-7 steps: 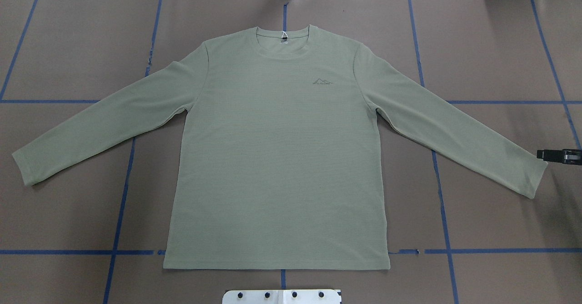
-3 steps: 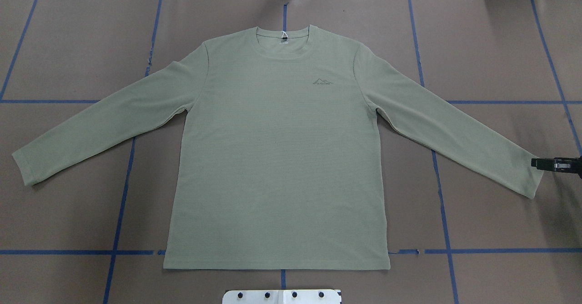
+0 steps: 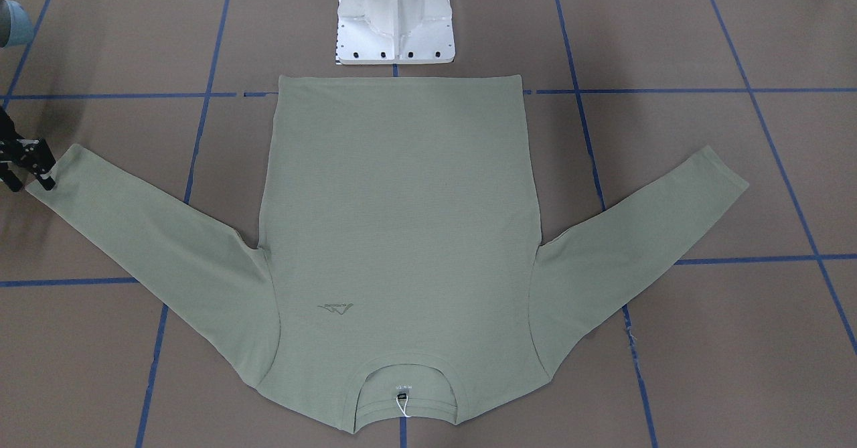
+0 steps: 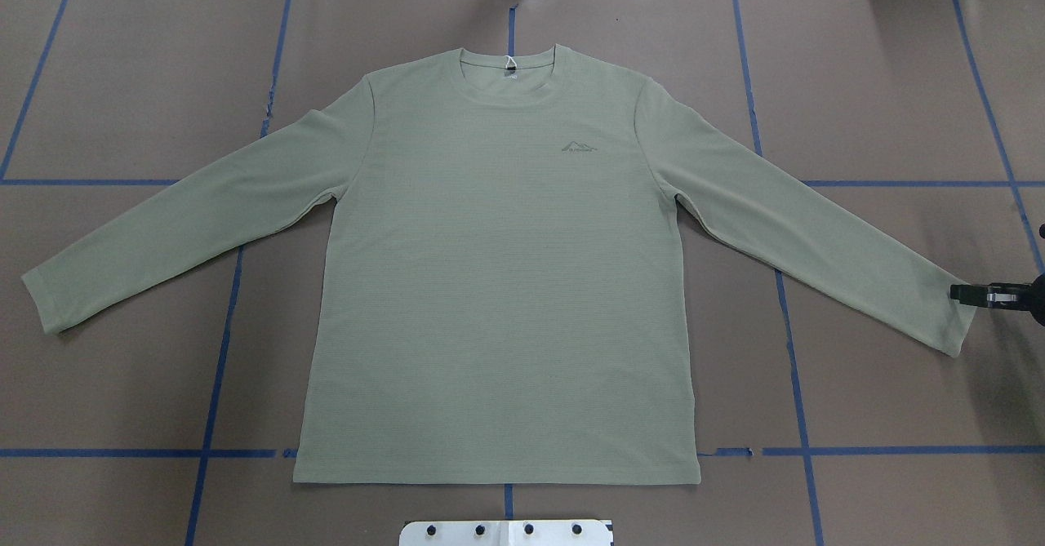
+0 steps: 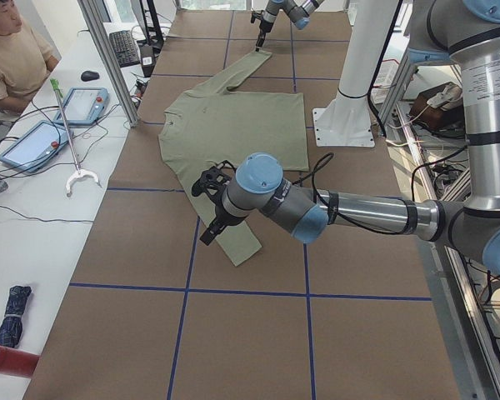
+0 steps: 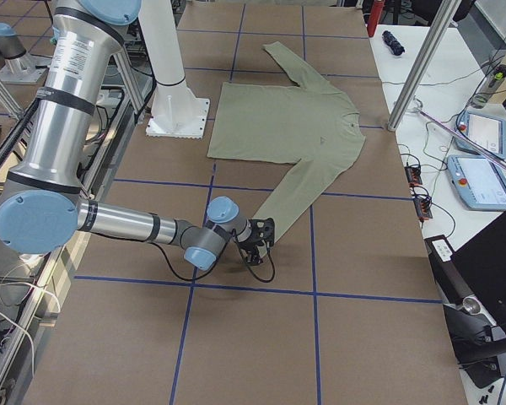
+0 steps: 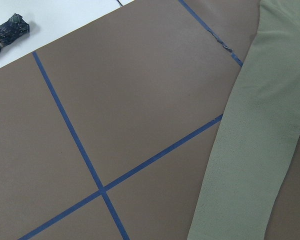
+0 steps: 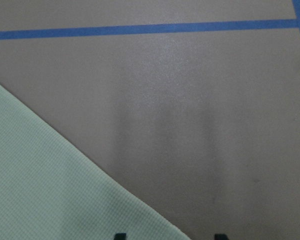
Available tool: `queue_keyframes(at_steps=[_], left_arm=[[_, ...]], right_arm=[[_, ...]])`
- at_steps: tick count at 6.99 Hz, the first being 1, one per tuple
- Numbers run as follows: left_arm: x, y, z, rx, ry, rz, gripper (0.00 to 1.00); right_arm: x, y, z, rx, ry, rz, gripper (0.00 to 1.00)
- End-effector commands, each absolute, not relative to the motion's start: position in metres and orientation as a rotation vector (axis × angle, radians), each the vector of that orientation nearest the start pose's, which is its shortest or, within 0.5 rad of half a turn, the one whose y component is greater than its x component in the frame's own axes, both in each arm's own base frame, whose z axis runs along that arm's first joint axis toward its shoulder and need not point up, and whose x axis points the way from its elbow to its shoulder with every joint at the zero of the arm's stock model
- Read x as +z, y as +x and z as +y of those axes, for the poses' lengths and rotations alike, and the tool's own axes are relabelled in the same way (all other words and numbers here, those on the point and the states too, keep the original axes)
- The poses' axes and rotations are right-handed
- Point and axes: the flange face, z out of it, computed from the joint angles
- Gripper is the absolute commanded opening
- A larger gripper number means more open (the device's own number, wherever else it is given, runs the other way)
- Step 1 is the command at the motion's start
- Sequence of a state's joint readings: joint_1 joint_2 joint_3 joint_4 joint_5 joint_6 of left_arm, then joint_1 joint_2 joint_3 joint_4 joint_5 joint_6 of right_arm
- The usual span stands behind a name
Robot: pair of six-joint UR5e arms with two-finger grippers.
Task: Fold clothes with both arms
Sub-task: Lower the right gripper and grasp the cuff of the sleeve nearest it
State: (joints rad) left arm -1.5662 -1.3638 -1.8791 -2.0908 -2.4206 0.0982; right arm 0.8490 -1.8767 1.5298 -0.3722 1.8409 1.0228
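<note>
Sage-green long-sleeved knit shirt (image 4: 498, 285) flat, logo up, on brown paper-covered table (image 4: 122, 81); collar away from robot, hem toward it, long axis front to back, sleeves splayed outward. Left black two-finger gripper (image 5: 212, 204) above left sleeve; cannot tell its spread. Right black two-finger gripper (image 4: 963, 292) at right cuff, fingertips (image 8: 120, 236) parted, seemingly straddling cuff edge.

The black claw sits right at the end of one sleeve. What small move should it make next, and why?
Probably close the right claw on the cuff. Its fingertips stand apart at the sleeve's edge in the wrist view, and the shirt lies flat. A grip there would let it fold the sleeve inward.
</note>
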Motion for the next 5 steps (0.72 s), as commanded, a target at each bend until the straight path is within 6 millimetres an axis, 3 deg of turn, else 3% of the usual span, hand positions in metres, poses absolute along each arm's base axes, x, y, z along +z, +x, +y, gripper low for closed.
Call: queue_keyframes(at_steps=[1,3,4,5], left_arm=[[0.535,-0.057,-0.422,0.357,0.621,0.796,1.00],[0.534,-0.057,-0.422,0.358,0.622,0.796,1.00],[0.535,-0.057,-0.422,0.357,0.621,0.796,1.00],[0.536,-0.057,-0.422,0.358,0.620,0.796,1.00]], right_arm=[[0.686,-0.171,-0.355,0.162,0.355,-0.819,0.00],[0.668,-0.172,-0.357,0.152,0.368,-0.843,0.00],[0.643,-0.172,-0.358,0.150,0.363,-0.855,0.00],[0.590,-0.178,-0.365,0.158,0.323,-0.818,0.00]])
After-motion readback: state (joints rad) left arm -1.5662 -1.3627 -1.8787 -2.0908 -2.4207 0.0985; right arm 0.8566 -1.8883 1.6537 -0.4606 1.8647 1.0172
